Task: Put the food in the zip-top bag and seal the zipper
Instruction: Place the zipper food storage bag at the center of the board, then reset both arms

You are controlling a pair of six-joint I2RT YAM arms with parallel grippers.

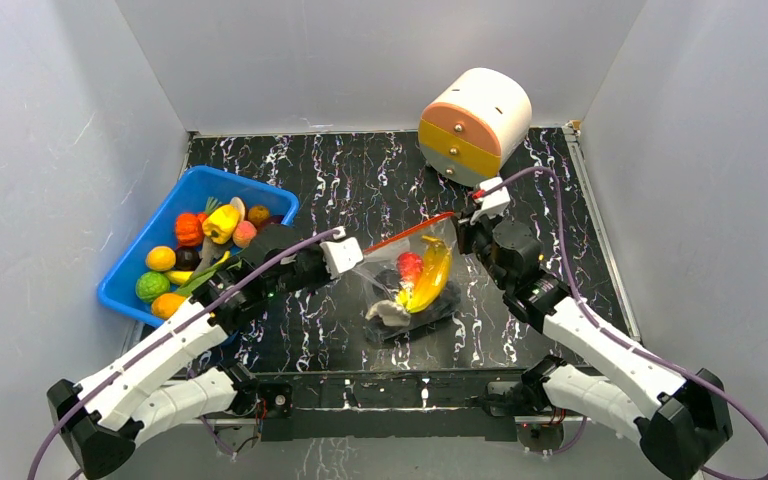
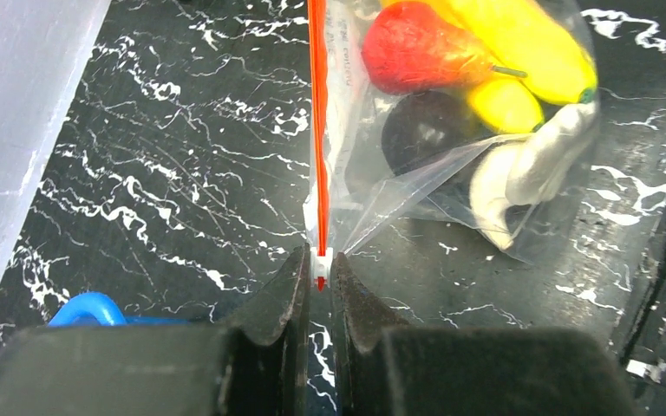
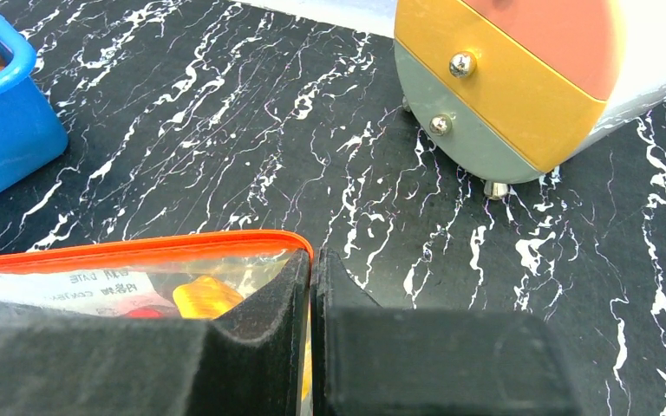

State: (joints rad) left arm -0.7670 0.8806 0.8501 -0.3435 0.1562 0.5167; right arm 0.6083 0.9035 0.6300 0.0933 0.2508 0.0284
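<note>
The zip-top bag (image 1: pixel 415 285) hangs stretched between my two grippers over the middle of the table. Inside it lie a yellow banana (image 2: pixel 520 35), a red piece (image 2: pixel 421 48), a dark piece (image 2: pixel 425 130) and a white piece (image 2: pixel 529 169). The orange-red zipper (image 2: pixel 318 130) runs straight away from my left gripper (image 2: pixel 320 276), which is shut on the white slider at the strip's near end. My right gripper (image 3: pixel 312 264) is shut on the bag's other top corner, where the zipper (image 3: pixel 139 251) bends. More food (image 1: pixel 205 235) lies in the blue bin.
The blue bin (image 1: pixel 120 290) sits at the left, beside my left arm. A round white drawer unit (image 1: pixel 475 125) with orange, yellow and grey fronts stands at the back right. White walls close in the table on three sides.
</note>
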